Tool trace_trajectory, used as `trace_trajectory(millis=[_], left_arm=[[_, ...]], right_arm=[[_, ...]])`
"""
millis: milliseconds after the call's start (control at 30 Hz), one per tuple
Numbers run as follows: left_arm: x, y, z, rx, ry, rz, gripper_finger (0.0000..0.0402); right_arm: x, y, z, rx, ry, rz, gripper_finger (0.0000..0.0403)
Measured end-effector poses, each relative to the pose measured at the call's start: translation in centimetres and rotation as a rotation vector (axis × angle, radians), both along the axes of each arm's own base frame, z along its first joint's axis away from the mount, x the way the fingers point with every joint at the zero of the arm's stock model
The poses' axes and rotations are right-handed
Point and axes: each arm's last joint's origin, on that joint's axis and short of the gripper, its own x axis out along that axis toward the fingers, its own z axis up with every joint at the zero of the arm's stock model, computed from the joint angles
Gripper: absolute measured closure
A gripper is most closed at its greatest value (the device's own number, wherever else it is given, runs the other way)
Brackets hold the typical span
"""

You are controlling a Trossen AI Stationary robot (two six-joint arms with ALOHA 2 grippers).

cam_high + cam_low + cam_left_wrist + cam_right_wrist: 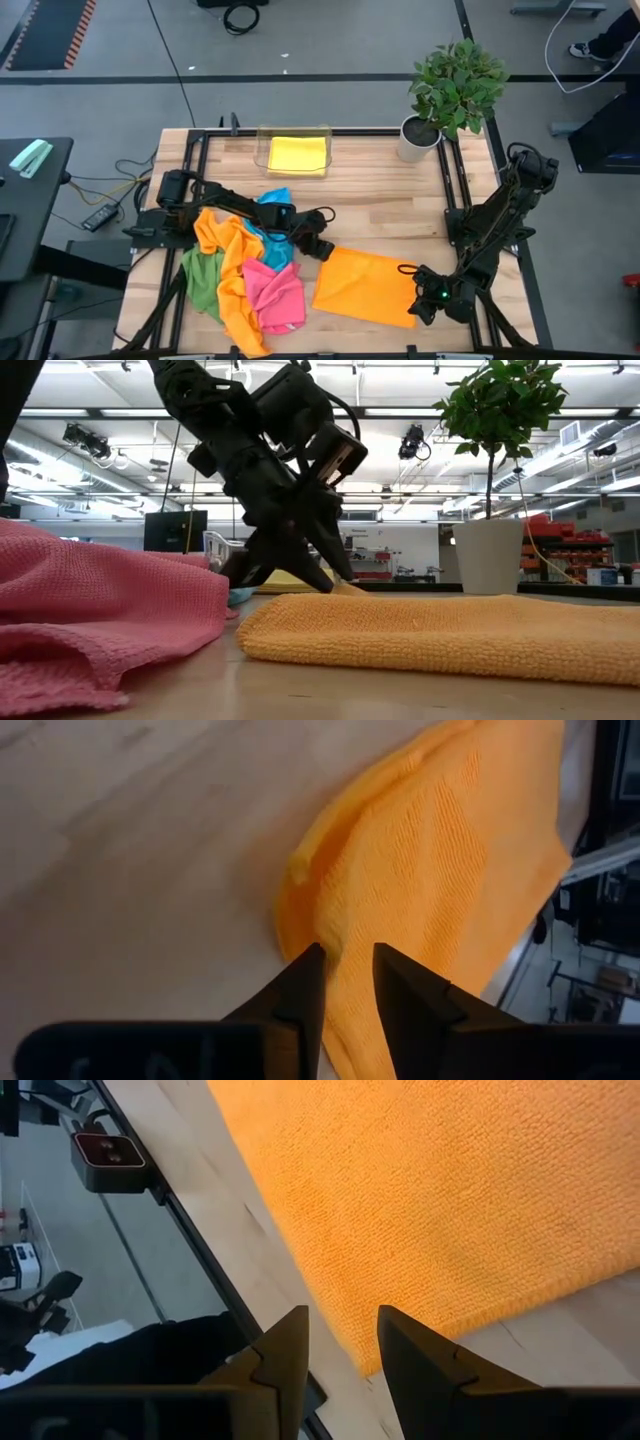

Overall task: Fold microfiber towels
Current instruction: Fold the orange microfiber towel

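Two arms | left fingers point(347, 982) closing on orange towel point(365, 285) | right fingers point(343, 1348) apart

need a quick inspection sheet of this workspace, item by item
surface: wooden table with a dark frame rail along its edges.
job's things: orange towel folded in half; heap of orange, pink, green and blue towels on the left; yellow towel in the clear tray.
clutter: potted plant at the far right corner.
grippers: left tool at the orange towel's edge, fingers on either side of a raised fold; right tool open over the towel's opposite corner.
cables: leads on the floor left of the table.
surroundings: workshop room behind; a shoe at top right.
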Motion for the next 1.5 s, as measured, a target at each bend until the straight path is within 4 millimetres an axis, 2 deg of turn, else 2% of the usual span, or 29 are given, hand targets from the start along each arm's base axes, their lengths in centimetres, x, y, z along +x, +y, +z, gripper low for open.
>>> trace_trajectory(millis=[433,600,733,967,1167,1400,1500], left_arm=[[0.2,0.3,0.2,0.008,-0.031,-0.016,0.0358],[0.2,0.8,0.2,0.053,-0.047,-0.020,0.0393],[0.4,0.8,0.3,0.073,-0.083,-0.039,0.0392],[1.0,-0.3,1.3,0.090,-0.232,-0.128,0.0395],[1.0,-0.3,1.3,0.129,-0.259,-0.166,0.0396],[0.8,-0.2,2.6,0.223,-0.332,-0.242,0.0397],[0.4,0.2,3.1,0.265,-0.305,-0.246,0.0398]], right_arm=[[-0.1,-0.1,-0.1,-0.011,0.009,0.001,0.0274],[-0.1,-0.1,-0.1,-0.017,0.012,0.001,0.0274],[-0.1,-0.1,-0.1,-0.014,0.014,-0.002,0.0274],[-0.1,-0.1,-0.1,-0.012,0.014,-0.004,0.0274],[-0.1,-0.1,-0.1,-0.011,0.013,-0.004,0.0274],[-0.1,-0.1,-0.1,-0.005,0.019,-0.009,0.0274],[-0.1,-0.1,-0.1,0.006,0.030,-0.016,0.0274]])
